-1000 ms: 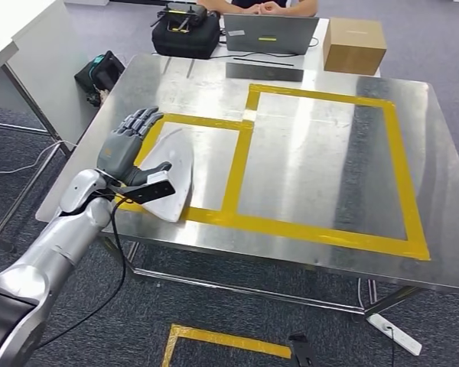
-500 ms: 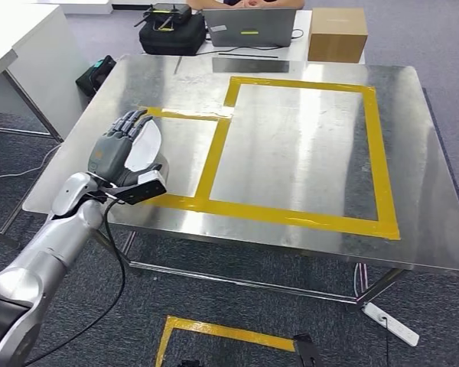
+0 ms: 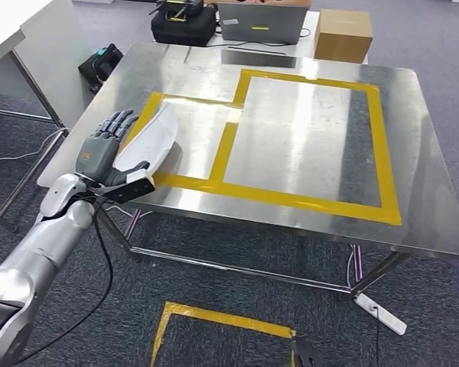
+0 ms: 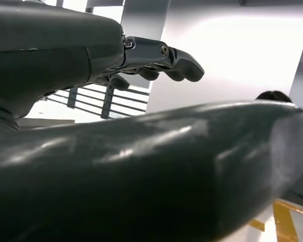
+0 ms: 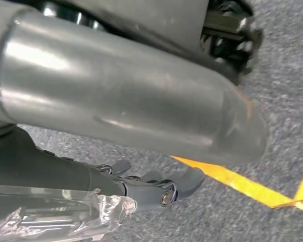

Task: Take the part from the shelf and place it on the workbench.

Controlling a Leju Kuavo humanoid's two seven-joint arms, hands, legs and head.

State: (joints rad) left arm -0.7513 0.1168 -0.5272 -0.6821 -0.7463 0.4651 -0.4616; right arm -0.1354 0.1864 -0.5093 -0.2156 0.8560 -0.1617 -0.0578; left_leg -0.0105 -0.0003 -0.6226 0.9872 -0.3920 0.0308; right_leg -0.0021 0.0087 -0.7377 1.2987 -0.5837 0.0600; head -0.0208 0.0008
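The part [image 3: 149, 138] is a white curved shell. It slants over the left end of the steel workbench [image 3: 296, 122], across the left line of the yellow tape outline [image 3: 273, 197]. My left hand [image 3: 100, 153] is open beside its near end, with nothing between thumb and fingers. In the left wrist view the thick thumb [image 4: 142, 171] and the straight fingers [image 4: 161, 53] show close up. My right hand [image 5: 150, 189] hangs over the grey carpet with its fingers apart and nothing in them.
A laptop [image 3: 261, 21], a black bag [image 3: 183, 27] and a cardboard box [image 3: 343, 34] stand beyond the bench's far edge. A white table [image 3: 19, 38] stands at the left. Yellow tape [image 3: 227, 319] and a power strip [image 3: 380, 313] lie on the floor.
The whole picture has shifted, so the camera moved. My left hand is open beside the part on the bench's left end, and the shell now tilts up more steeply.
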